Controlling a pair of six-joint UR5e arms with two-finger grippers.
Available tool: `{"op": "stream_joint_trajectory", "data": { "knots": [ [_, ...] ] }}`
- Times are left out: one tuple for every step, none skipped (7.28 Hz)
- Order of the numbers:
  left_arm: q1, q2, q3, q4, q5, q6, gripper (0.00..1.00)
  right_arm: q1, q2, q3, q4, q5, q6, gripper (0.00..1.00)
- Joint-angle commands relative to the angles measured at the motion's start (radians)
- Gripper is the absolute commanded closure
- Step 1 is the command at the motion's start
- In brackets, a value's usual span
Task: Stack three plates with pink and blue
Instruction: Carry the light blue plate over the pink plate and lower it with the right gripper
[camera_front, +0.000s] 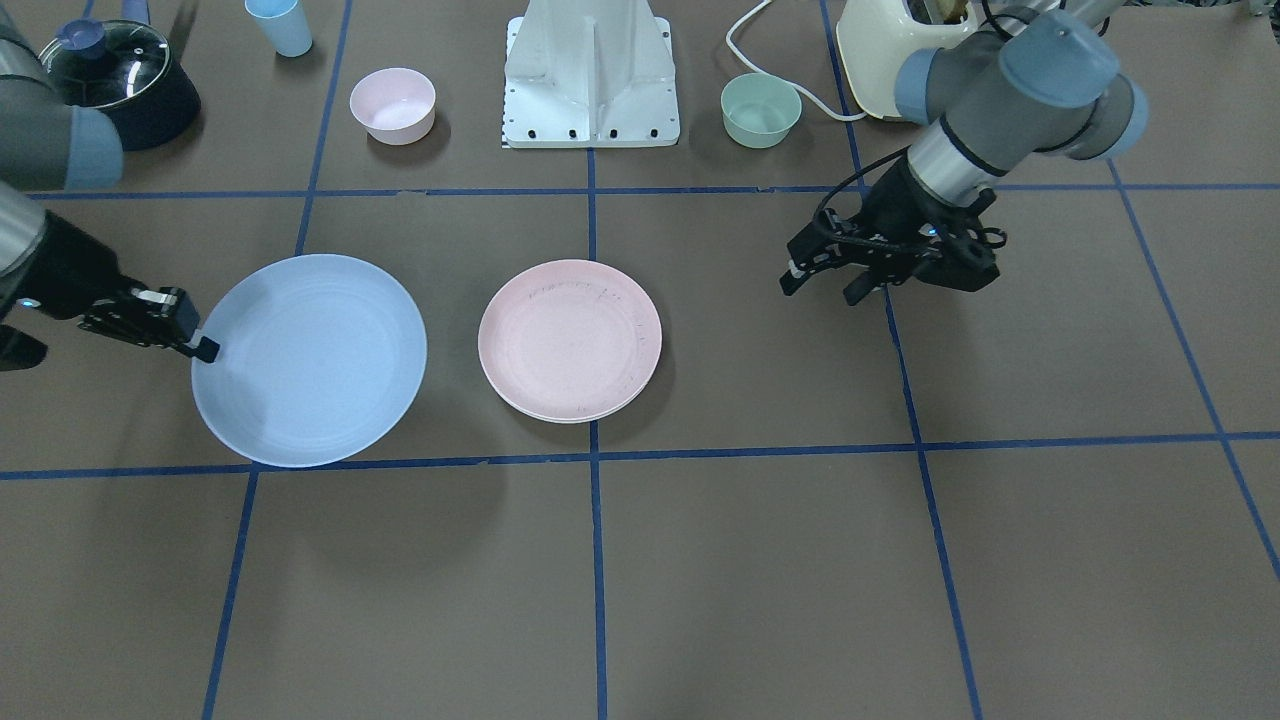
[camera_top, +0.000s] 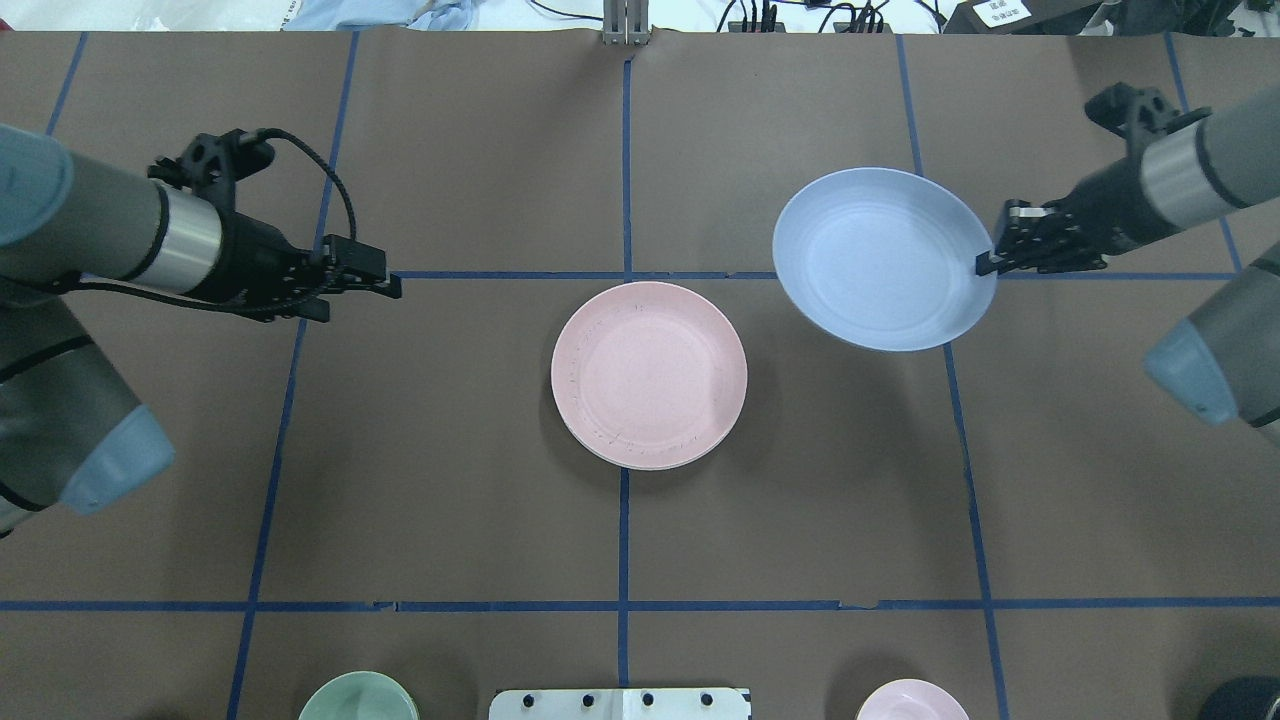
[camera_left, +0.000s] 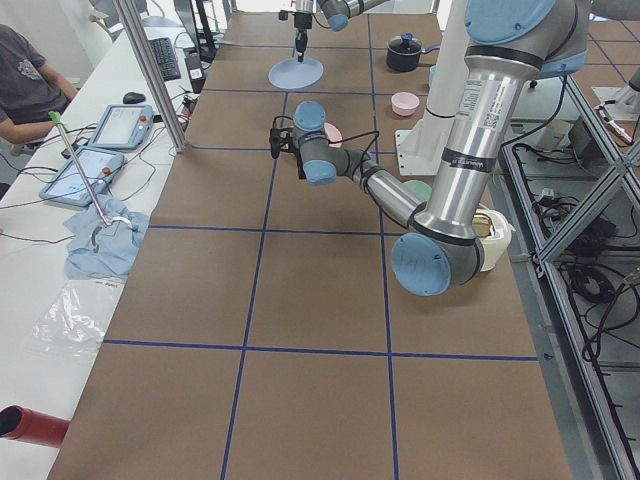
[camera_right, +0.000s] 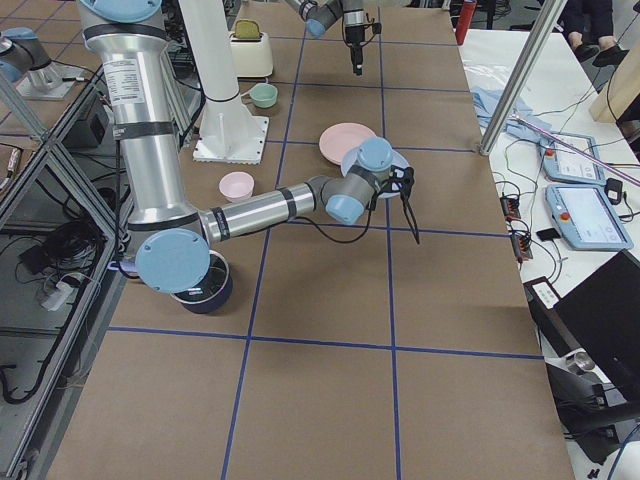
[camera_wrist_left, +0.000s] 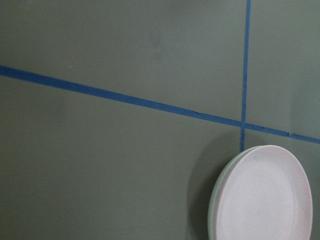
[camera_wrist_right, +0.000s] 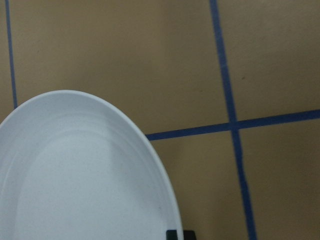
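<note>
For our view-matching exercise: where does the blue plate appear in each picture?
Front-facing: blue plate at left.
Overhead: upper right.
Exterior left: top, far end.
Exterior right: centre, partly hidden.
Left wrist: absent.
Right wrist: lower left.
Landmark: pink plate beside it.

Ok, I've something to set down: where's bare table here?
Free: the squares on the operators' side of the pink plate, and the patch between it and the left gripper. Crowded: pink bowl, green bowl and pot by the base; right gripper holding the blue plate.

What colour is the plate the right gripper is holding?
The plate is light blue, clearest in the overhead exterior view.
</note>
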Motion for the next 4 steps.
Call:
{"op": "stream_joint_trajectory", "data": {
  "knots": [
    [-0.097,0.090,-0.018,0.073,-0.002,0.296,0.00,-0.175,0.093,0.082,-0.145,-0.160,0.100,1.00],
    [-0.126,0.093,-0.022,0.145,-0.004,0.429,0.00,-0.240,0.127,0.082,-0.143,-0.232,0.161,1.00],
    [-0.150,0.095,-0.019,0.157,-0.004,0.454,0.00,-0.294,0.146,0.081,-0.142,-0.277,0.188,1.00],
    [-0.150,0.095,-0.016,0.158,-0.004,0.454,0.00,-0.343,0.169,0.075,-0.142,-0.329,0.206,1.00]
  ]
}}
